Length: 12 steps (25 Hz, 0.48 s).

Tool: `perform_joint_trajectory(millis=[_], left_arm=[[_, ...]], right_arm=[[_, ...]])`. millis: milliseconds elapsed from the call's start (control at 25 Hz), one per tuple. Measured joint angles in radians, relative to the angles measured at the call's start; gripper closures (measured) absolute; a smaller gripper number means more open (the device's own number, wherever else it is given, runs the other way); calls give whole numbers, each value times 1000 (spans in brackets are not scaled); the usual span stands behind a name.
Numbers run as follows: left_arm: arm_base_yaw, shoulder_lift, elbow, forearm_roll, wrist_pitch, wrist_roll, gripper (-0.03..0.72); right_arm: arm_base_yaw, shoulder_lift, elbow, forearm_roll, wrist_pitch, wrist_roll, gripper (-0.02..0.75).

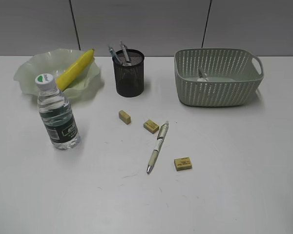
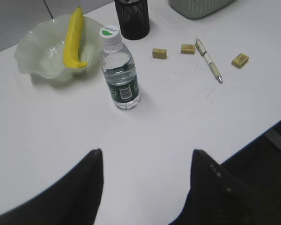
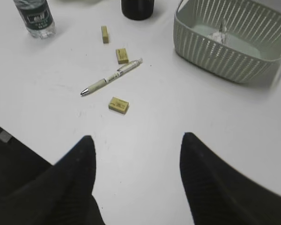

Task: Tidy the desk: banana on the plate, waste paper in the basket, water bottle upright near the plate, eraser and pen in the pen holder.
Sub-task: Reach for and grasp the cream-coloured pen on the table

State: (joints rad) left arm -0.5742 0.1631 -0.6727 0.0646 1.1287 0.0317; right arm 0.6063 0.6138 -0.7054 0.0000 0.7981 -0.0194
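Observation:
The banana point(image 1: 76, 68) lies in the pale green plate point(image 1: 29, 73) at the back left; both also show in the left wrist view, banana point(image 2: 73, 38), plate point(image 2: 35, 54). The water bottle point(image 1: 57, 113) stands upright in front of the plate. The black pen holder point(image 1: 129, 73) holds two pens. The waste paper point(image 1: 202, 76) lies in the basket point(image 1: 217, 78). Three tan erasers point(image 1: 124, 116) point(image 1: 151, 126) point(image 1: 182, 163) and a pen point(image 1: 157, 146) lie on the desk point(image 1: 234, 170). My left gripper point(image 2: 146, 152) and right gripper point(image 3: 136, 137) are open, empty, above bare desk near its front edge.
The desk's front edge shows in both wrist views, at the right point(image 2: 267, 126) in the left wrist view and at the lower left point(image 3: 18, 136) in the right wrist view. A grey panelled wall point(image 1: 146, 24) rises behind the desk.

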Motion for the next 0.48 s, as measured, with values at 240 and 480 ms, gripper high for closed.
perform_joint_trajectory(millis=[240, 480], left_arm=[[0, -146, 101, -1, -6, -57, 247], [0, -168, 132, -2, -59, -82, 270]], right_arm=[[0, 393, -225, 0, -8, -11, 281], [0, 695, -445, 24, -2, -16, 281]])
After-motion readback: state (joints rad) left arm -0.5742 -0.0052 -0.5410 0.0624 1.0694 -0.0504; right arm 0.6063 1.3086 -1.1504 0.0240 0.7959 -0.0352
